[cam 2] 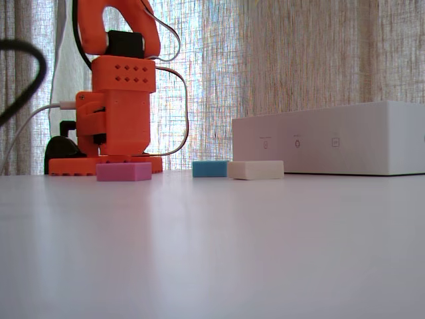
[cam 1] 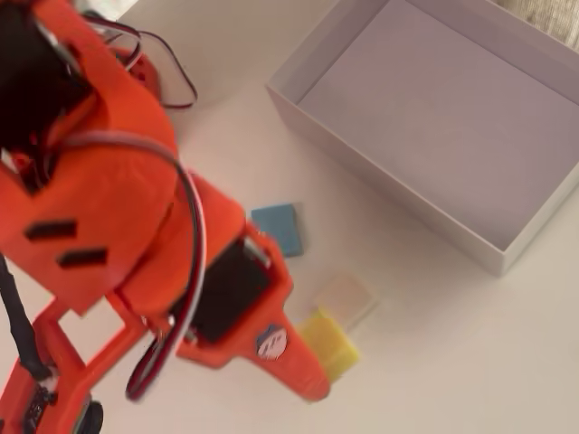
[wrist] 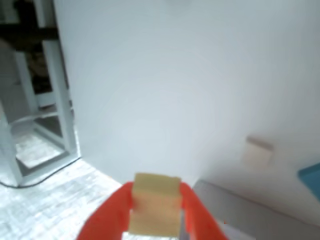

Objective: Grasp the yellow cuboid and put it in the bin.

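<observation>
The yellow cuboid (wrist: 155,207) sits clamped between my orange gripper's (wrist: 155,222) two fingers at the bottom of the wrist view, held above the white table. In the overhead view the yellow cuboid (cam 1: 333,342) shows at my gripper (cam 1: 324,360) tip, just below the cream block (cam 1: 345,298). The bin (cam 1: 384,183), a large shallow white box, stands at the upper right, well apart from the gripper. In the fixed view the bin (cam 2: 332,146) stands at the right; the gripper and the yellow cuboid are out of view there.
A blue block (cam 1: 278,228) lies by the arm, left of the cream block. In the fixed view a pink block (cam 2: 123,171) lies before the arm's base (cam 2: 106,163), with the blue block (cam 2: 210,168) and cream block (cam 2: 255,169) to its right. The table's edge (wrist: 75,155) shows left in the wrist view.
</observation>
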Controlling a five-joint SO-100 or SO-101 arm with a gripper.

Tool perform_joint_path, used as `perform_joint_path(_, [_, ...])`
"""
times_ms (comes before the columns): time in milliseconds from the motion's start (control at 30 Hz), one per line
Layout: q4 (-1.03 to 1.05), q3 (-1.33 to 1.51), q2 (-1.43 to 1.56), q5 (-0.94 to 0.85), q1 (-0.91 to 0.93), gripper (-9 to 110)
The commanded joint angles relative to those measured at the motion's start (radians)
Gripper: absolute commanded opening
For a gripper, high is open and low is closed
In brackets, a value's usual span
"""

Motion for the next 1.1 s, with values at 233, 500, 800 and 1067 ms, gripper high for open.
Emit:
perform_joint_path(233, [0.137, -0.060, 0.005, -0.147, -0.549, -8])
perform_joint_path(500, [0.103, 0.063, -0.120, -0.256, -0.699, -8])
perform_joint_path(800, [0.071, 0.100, -0.114, -0.258, -0.715, 37])
perform_joint_path(1067, [-0.265, 0.176, -0.038, -0.261, -0.703, 46])
